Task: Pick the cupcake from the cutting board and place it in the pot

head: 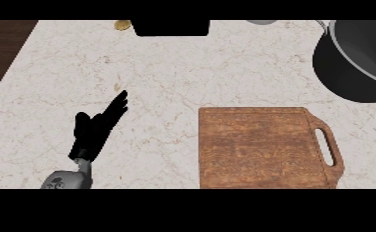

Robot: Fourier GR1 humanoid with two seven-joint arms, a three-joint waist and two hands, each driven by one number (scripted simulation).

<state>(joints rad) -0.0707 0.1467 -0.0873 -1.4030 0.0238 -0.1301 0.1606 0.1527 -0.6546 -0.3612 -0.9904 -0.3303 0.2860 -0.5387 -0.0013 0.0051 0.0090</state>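
Cupcake shows nowhere on the bare cutting board (pixel 260 146), which lies right of the resting left hand (pixel 95 129), fingers straight; pot (pixel 351 59) sits beyond.

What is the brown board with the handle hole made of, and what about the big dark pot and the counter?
The cutting board looks like wood with a matte finish: it is reddish brown with wavy grain lines. The pot looks like dark grey metal, judging by its smooth wall and the lighter sheen along its rim. The counter looks like polished stone, perhaps marble: it is pale with thin brownish veins.
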